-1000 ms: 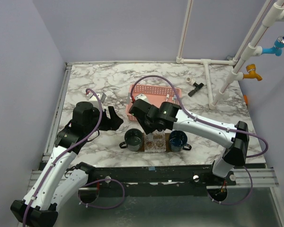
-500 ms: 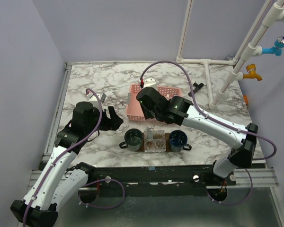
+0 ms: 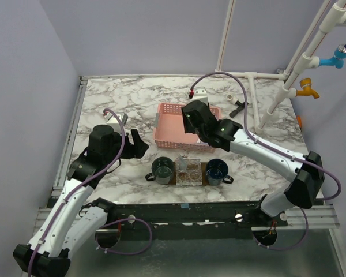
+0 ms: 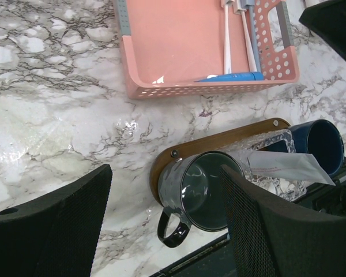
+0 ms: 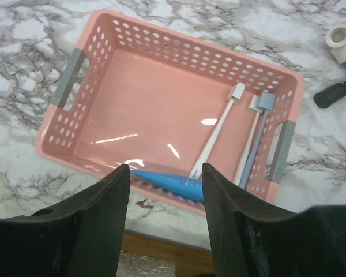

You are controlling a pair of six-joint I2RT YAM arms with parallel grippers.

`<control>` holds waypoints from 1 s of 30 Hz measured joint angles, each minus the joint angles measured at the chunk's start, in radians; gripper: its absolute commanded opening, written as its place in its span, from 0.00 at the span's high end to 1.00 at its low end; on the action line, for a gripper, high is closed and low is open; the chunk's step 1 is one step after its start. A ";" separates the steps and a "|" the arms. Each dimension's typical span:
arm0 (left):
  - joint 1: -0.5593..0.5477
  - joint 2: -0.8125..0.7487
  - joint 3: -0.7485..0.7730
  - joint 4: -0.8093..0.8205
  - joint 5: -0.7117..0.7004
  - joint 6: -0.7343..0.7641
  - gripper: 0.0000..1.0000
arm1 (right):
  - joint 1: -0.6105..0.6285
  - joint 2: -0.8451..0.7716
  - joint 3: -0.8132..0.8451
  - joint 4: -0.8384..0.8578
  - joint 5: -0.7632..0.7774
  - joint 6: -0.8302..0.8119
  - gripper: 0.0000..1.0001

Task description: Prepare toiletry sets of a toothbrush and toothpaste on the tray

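The tray (image 4: 213,141), a dark brown wooden board, carries a grey mug (image 4: 205,190), a clear glass (image 3: 188,171) and a blue mug (image 4: 320,144). A white toothpaste (image 4: 282,166) tube with pinkish lettering rests in the glass. White toothbrushes (image 5: 219,135) lie in the pink basket (image 5: 104,63) beside a grey-blue brush (image 5: 259,133) and a blue toothpaste tube. My right gripper (image 5: 164,202) hovers open and empty over the basket's near wall. To the left of the tray, my left gripper (image 4: 167,219) is open and holds nothing.
A white pipe frame (image 3: 256,98) stands at the back right of the marble table. A black part (image 5: 334,92) and a white fitting (image 5: 340,36) lie just right of the basket. The table's front edge runs just beyond the tray.
My right arm has pulled back from the glass on the tray to above the basket, and its jaws have widened. The left arm has not moved.
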 measured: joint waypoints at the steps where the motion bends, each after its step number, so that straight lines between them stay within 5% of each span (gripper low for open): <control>1: 0.000 -0.002 -0.002 0.003 -0.007 0.000 0.25 | -0.012 -0.011 -0.019 0.024 0.000 -0.003 0.40; 10: 0.000 -0.015 -0.010 0.010 -0.078 0.003 0.25 | -0.114 -0.067 -0.123 0.192 -0.020 -0.036 0.28; 30: 0.000 0.007 -0.010 0.016 -0.146 0.003 0.25 | -0.313 0.095 -0.131 0.220 -0.266 0.003 0.28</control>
